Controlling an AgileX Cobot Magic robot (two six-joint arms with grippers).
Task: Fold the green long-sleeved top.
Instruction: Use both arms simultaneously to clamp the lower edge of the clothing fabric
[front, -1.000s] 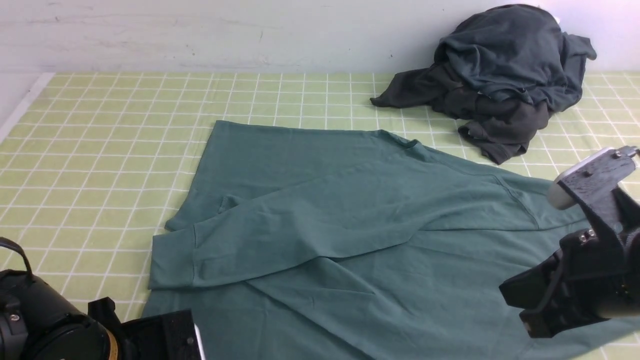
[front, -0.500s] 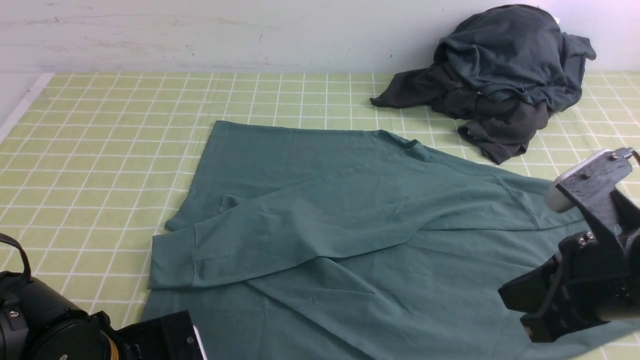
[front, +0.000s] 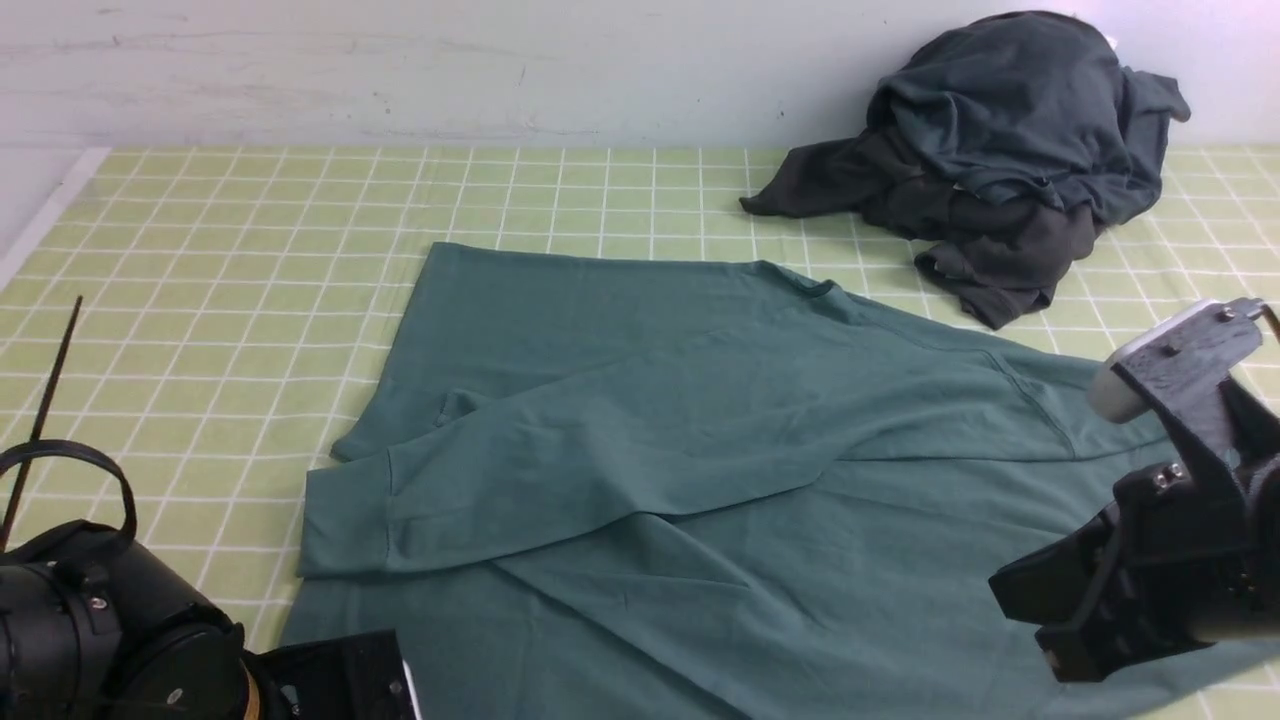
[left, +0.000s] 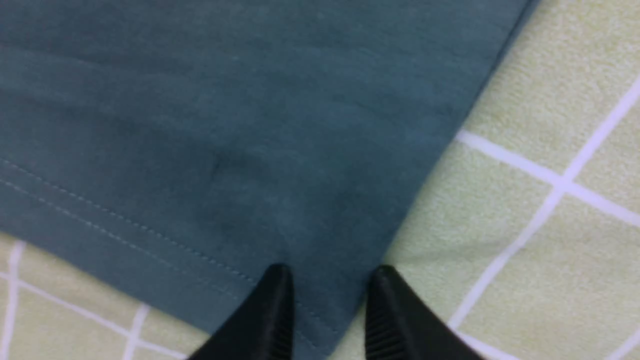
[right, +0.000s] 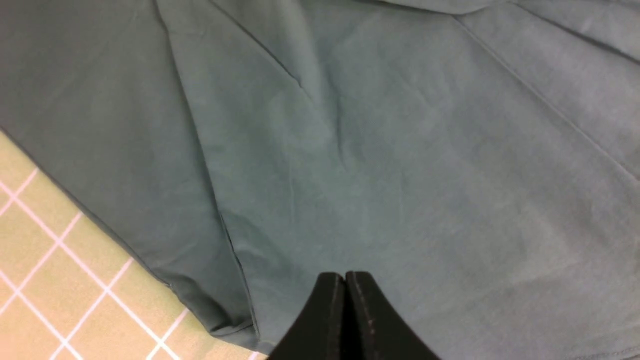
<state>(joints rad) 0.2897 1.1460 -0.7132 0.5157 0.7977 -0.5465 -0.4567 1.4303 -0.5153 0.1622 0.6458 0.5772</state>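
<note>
The green long-sleeved top lies spread on the checked table cover, one sleeve folded across its body toward the left. In the left wrist view my left gripper is open, its two black fingers straddling the stitched hem corner of the top, with fabric lying in the gap. From the front only the left arm's body shows, at the near left edge. My right gripper is shut, tips pressed together over the top's cloth near its edge, nothing visibly pinched. In the front view it hangs at the near right.
A heap of dark charcoal clothes sits at the back right against the wall. The yellow-green checked cover spans the table, with its left edge running along the far left.
The left arm has shifted at the near left corner, its cable loop now standing higher, and its fingers have drawn closer together. The right arm has barely moved.
</note>
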